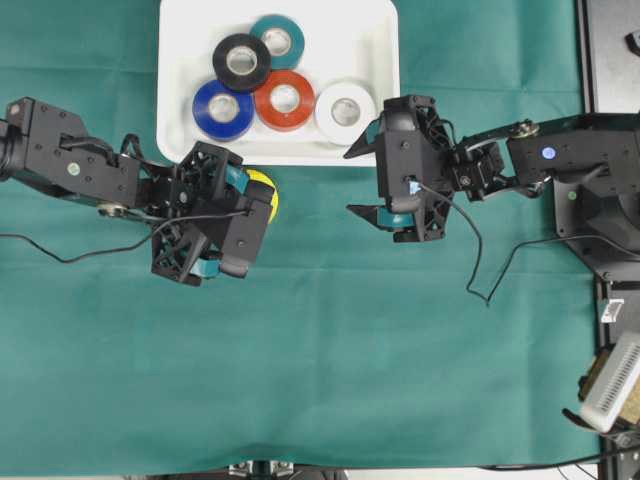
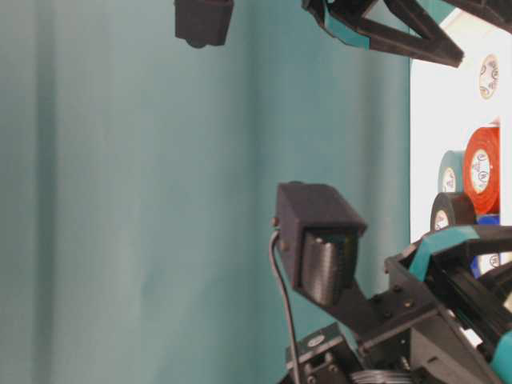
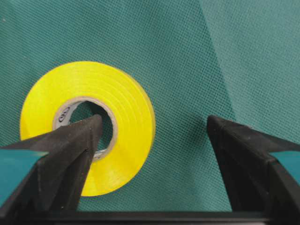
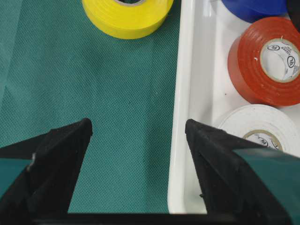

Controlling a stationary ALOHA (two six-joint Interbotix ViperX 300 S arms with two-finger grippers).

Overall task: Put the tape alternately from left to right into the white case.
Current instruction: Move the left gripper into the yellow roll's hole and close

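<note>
From overhead, we see the white case (image 1: 180,60) at the top of the green table (image 1: 320,380), holding five rolls: teal tape (image 1: 277,41), black tape (image 1: 241,62), blue tape (image 1: 222,108), orange-red tape (image 1: 285,99) and white tape (image 1: 345,108). Our left claw (image 1: 236,224) reaches in from the left, angled over the yellow tape (image 1: 266,194), which lies on the cloth just below the case's near rim. Our right claw (image 1: 362,181) reaches in from the right, spread wide at the case's lower right corner, holding nothing.

At table level, only arm parts and the case's rolls show.

Through the left wrist camera, one finger (image 3: 75,150) sits over the yellow roll's core, the other well outside it; jaws apart, not gripping.

Through the right wrist camera, the fingers (image 4: 61,159) straddle the case's rim.
</note>
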